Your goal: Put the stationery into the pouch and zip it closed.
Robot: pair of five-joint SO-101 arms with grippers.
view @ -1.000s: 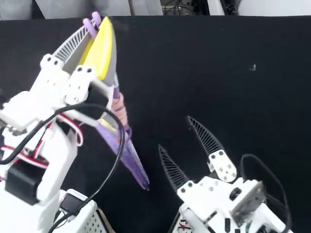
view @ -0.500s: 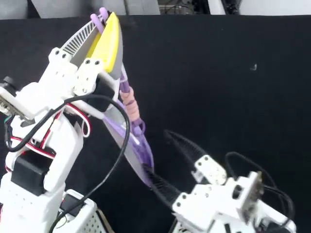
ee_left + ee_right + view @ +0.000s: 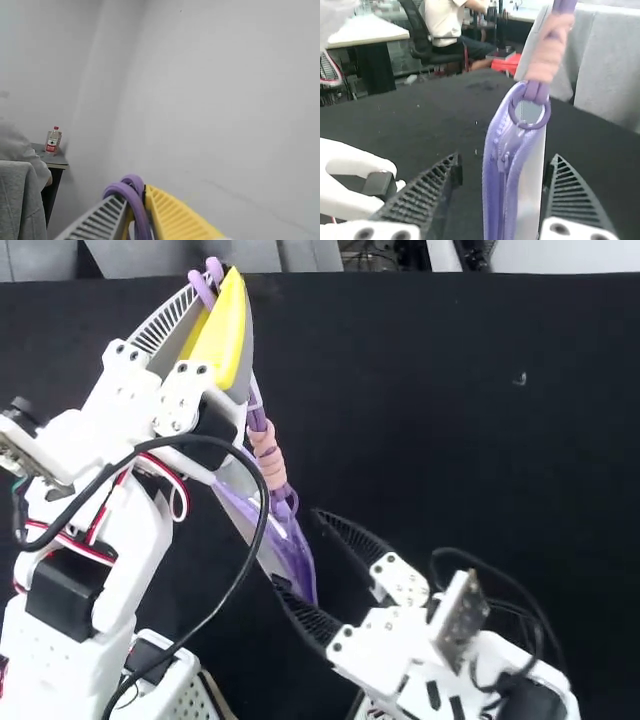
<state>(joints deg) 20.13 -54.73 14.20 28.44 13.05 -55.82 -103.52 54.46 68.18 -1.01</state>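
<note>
A purple zip pouch [image 3: 287,545] hangs slanted above the black table [image 3: 480,420] from a purple strap with a pink wrap [image 3: 267,450]. My left gripper [image 3: 214,276], one finger grey and one yellow, is shut on the strap's loop [image 3: 131,188] high at the back left. My right gripper [image 3: 298,548] is open at the front, with its black ribbed fingers on either side of the pouch's lower end. In the right wrist view the pouch [image 3: 512,170] hangs upright between those fingers [image 3: 422,200], the ring [image 3: 530,107] and zip edge facing the camera. I cannot tell whether they touch it.
The left arm's white body and cables [image 3: 90,540] fill the front left. The right arm's base [image 3: 450,670] sits at the front edge. Open black tabletop stretches to the right and back.
My right gripper has swung left, so its open fingers now straddle the pouch's lower end. The left arm shifted slightly with the pouch a second ago and has since held still.
</note>
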